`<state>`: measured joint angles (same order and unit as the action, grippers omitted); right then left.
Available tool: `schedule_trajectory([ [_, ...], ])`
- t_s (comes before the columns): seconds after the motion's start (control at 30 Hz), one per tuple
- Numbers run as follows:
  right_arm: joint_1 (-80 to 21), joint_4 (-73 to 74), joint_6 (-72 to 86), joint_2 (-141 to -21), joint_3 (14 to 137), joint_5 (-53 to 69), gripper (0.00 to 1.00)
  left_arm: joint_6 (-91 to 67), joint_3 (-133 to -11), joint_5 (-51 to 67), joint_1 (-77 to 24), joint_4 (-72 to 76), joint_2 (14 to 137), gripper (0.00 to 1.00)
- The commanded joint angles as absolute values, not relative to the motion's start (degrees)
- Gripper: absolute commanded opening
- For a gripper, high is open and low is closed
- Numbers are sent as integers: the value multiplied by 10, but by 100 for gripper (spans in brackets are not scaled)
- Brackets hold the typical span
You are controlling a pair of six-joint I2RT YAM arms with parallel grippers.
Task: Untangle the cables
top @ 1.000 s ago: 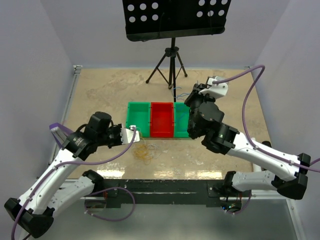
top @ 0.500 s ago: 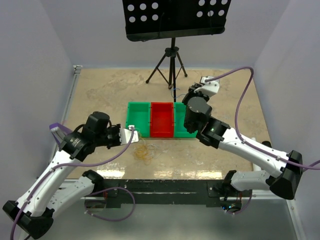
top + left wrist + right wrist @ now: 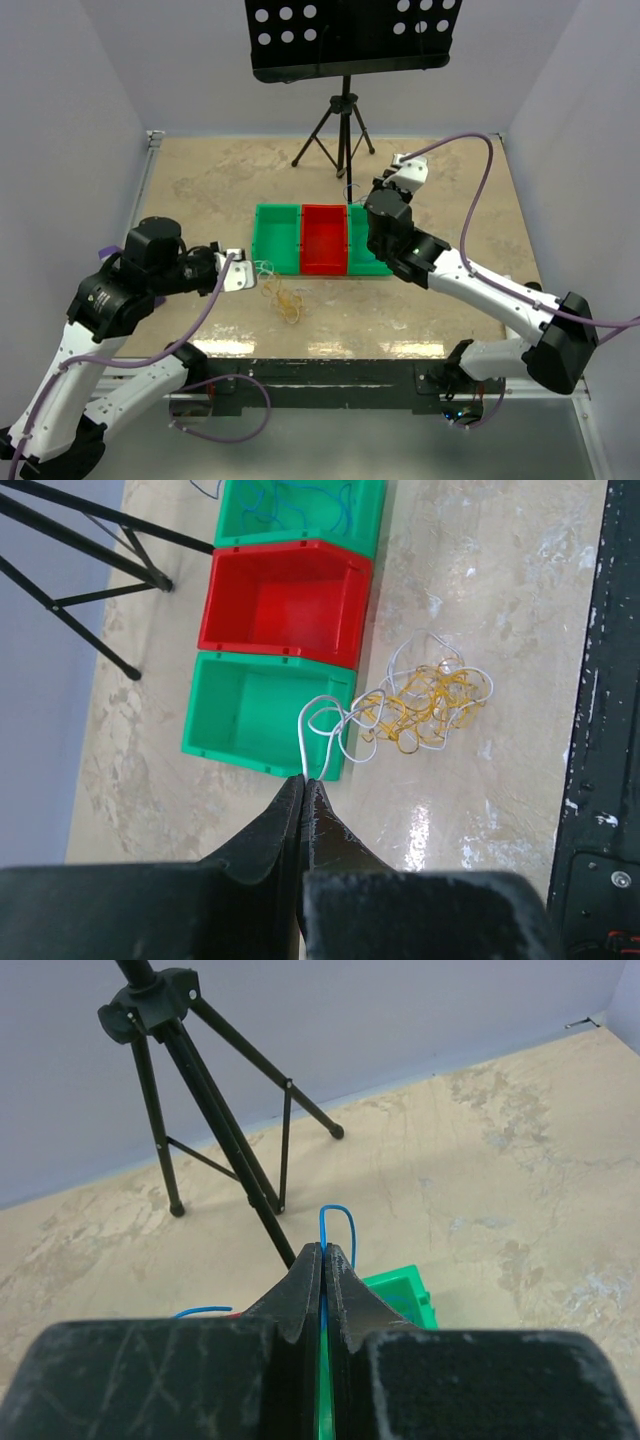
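Left fingers (image 3: 304, 782) pinch shut on the white cable (image 3: 301, 745) beside the yellow tangle (image 3: 430, 702); right fingers (image 3: 322, 1254) clamp a blue cable (image 3: 322, 1222) (rest hidden).

Note left gripper (image 3: 305, 780) at bottom centre, jaws pressed together on a whitish strand (image 3: 302, 745). Trace strand up from the tips, past the corner of the nearest green bin (image 3: 250, 710), into the cables (image 3: 430, 700): loose whitish and yellow-orange tangle on the table (image 3: 500, 580), just beside that bin and the red bin (image 3: 285, 605). Count three bins touching in a row. See blue cable (image 3: 345, 515) in the far green bin (image 3: 368, 520). Find tripod legs (image 3: 70, 620) beyond the bins, black strip (image 3: 610, 730) along the table's edge.
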<state>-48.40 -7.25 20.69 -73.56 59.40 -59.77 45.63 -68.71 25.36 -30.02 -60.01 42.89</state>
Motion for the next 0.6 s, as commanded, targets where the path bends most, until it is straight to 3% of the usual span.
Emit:
schedule_trajectory([
  [0.0,-482,-61,233,-750,598,-586,0,458,-676,279,-298,-613,427,0],
  [0.23,-442,172,410,-862,664,-589,0,460,-650,276,-299,-602,432,0],
  [0.57,-431,214,486,-891,627,-529,0,463,-635,269,-298,-596,440,0],
])
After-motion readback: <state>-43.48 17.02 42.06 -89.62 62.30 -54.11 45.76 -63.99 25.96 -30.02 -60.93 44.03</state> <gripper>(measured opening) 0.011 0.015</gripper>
